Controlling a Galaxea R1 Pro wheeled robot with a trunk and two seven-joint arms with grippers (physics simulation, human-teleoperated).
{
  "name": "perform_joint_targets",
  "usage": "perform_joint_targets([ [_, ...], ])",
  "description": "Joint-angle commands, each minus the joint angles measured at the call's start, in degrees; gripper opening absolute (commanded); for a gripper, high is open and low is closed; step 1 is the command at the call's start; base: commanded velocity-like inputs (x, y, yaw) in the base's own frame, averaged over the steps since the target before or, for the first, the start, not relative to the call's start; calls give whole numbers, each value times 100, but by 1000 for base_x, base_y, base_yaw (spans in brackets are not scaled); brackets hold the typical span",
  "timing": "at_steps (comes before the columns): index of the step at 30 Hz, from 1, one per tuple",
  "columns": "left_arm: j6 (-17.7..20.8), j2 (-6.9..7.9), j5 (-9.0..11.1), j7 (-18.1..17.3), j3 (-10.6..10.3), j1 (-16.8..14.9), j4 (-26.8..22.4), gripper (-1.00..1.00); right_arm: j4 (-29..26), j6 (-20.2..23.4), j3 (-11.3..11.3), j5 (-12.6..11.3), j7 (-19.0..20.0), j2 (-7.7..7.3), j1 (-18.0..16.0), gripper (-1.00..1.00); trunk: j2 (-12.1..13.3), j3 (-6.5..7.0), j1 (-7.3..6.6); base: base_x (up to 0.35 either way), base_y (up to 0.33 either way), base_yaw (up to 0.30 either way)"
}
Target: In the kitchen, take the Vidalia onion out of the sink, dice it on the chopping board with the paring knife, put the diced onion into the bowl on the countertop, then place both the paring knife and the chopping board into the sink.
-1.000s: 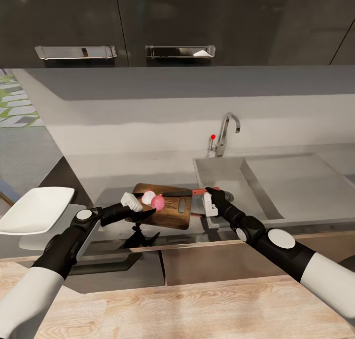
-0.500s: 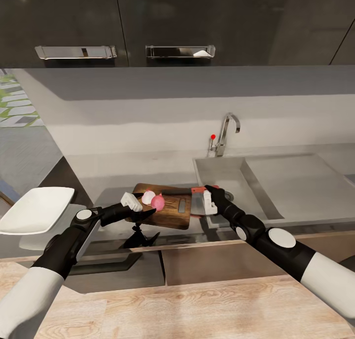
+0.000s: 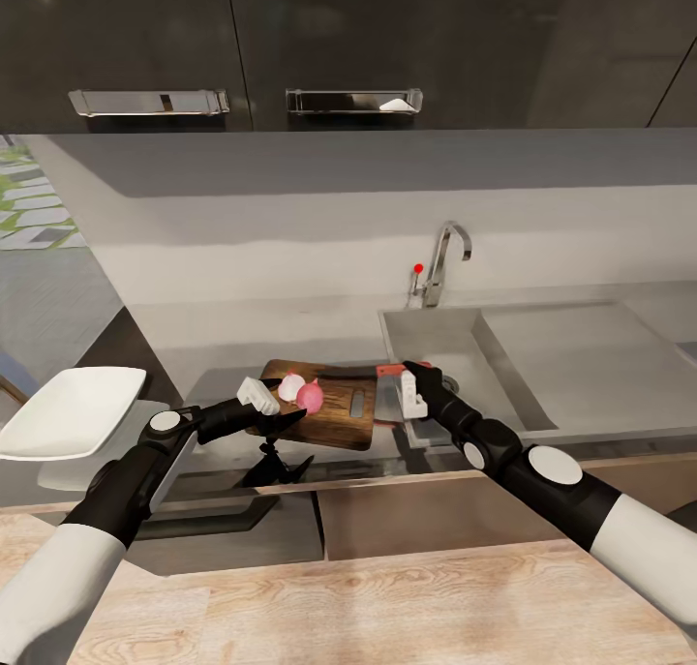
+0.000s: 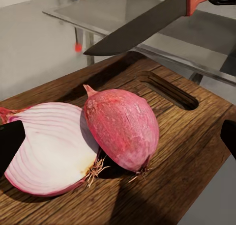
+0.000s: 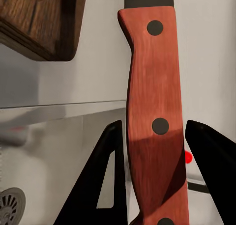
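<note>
Right tool clamped on knife above board; left tool spread open beside halved onion.

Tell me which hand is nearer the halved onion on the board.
Left. The left hand sits right beside the onion halves at the chopping board's near-left edge; the right hand is past the board's far end, gripping the paring knife.

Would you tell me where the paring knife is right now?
In the head view, the paring knife is held by the right claw, its blade over the chopping board's far edge, beside the sink.
</note>
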Motion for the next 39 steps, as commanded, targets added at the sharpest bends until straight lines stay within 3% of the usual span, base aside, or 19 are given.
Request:
perform_joint_targets([
  [1, 59, 5, 50, -8, -12, -5, -4, 100, -15, 48, 20, 56, 30, -5, -9, -100, -12, -11, 4, 0, 0, 0],
  [39, 52, 5, 50, -8, -12, -5, -4, 100, -77, 61, 46, 61, 30, -5, -9, -100, -12, -11, 4, -17, 0, 0],
])
